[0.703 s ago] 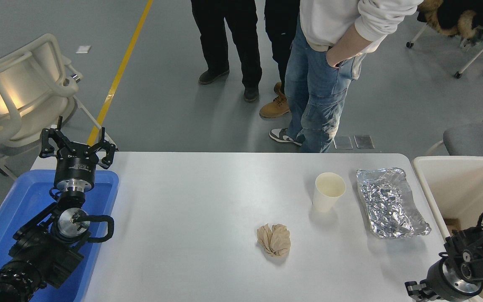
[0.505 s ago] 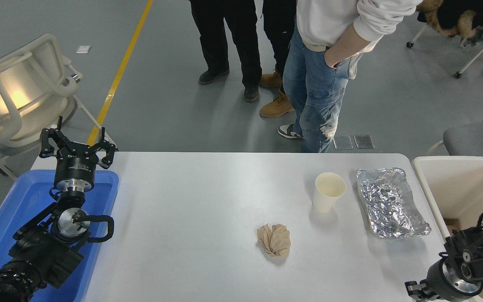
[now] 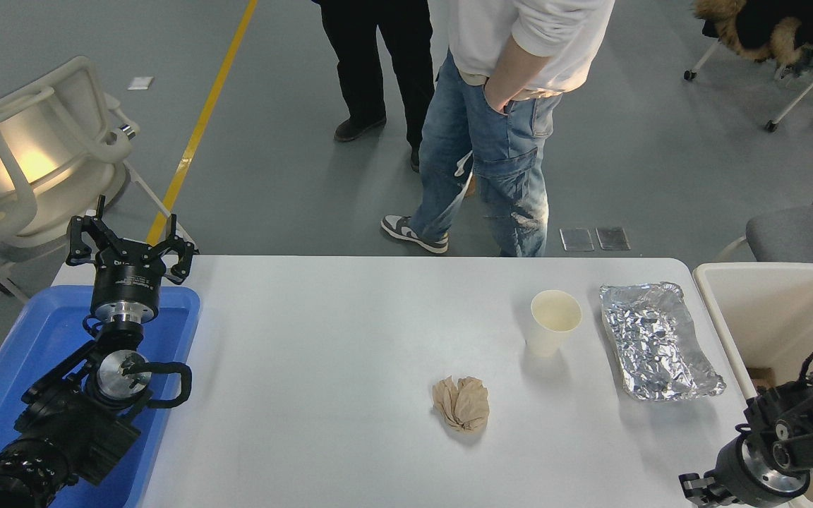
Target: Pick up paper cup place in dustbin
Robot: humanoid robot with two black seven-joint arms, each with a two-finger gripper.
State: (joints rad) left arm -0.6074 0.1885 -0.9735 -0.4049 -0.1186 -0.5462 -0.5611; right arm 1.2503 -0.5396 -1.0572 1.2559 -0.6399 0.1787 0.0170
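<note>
The paper cup (image 3: 555, 322) stands upright on the white table (image 3: 350, 367), right of the middle, with its cream inside showing. The dustbin (image 3: 780, 317) is a cream-white bin off the table's right edge. My right gripper (image 3: 704, 489) is low at the picture's bottom right corner, well in front of the cup and mostly cut off by the edge. My left gripper (image 3: 128, 243) is parked at the left over the blue tray, fingers spread open and empty.
A crinkled foil tray (image 3: 657, 341) lies between the cup and the dustbin. A crumpled brown paper ball (image 3: 461, 403) lies in front of the cup. A blue tray (image 3: 32, 353) is at the left. People (image 3: 491, 127) stand beyond the far edge.
The person in jeans has stepped to the left along the far side. My right arm has shifted very slightly. The cup and left arm have not moved.
</note>
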